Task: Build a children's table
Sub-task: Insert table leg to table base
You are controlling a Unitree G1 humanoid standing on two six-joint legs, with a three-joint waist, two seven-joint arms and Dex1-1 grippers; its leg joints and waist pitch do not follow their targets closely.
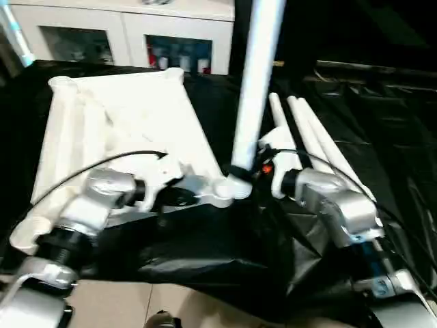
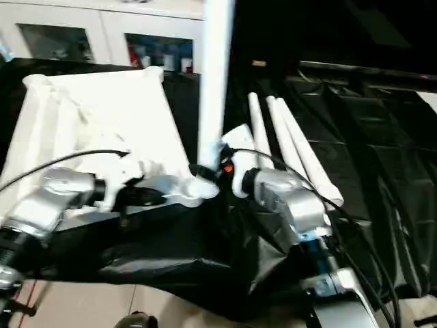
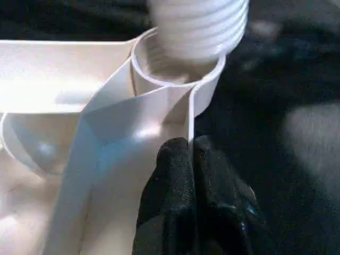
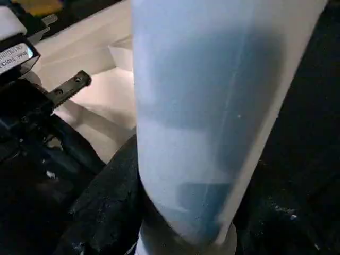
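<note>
The children's table top (image 1: pixel 123 116) lies upside down on a black sheet, ribbed underside up. One white leg (image 1: pixel 256 82) is held slightly tilted over the near right corner socket (image 1: pixel 229 189), its threaded end (image 3: pixel 196 24) not yet in the socket. My right gripper (image 1: pixel 242 171) is shut around the lower part of this leg, and a black finger (image 4: pixel 106 212) shows beside the tube. My left gripper (image 3: pixel 190 146) is shut on the thin rim wall of the table top just beside that socket. Three more white legs (image 1: pixel 314 137) lie side by side on the sheet to the right.
A white cabinet with glass doors (image 1: pixel 136 31) stands behind the table top. The black sheet (image 1: pixel 382 123) is wrinkled on the right and hangs over the near edge. Pale floor tiles (image 1: pixel 157 304) show at the bottom.
</note>
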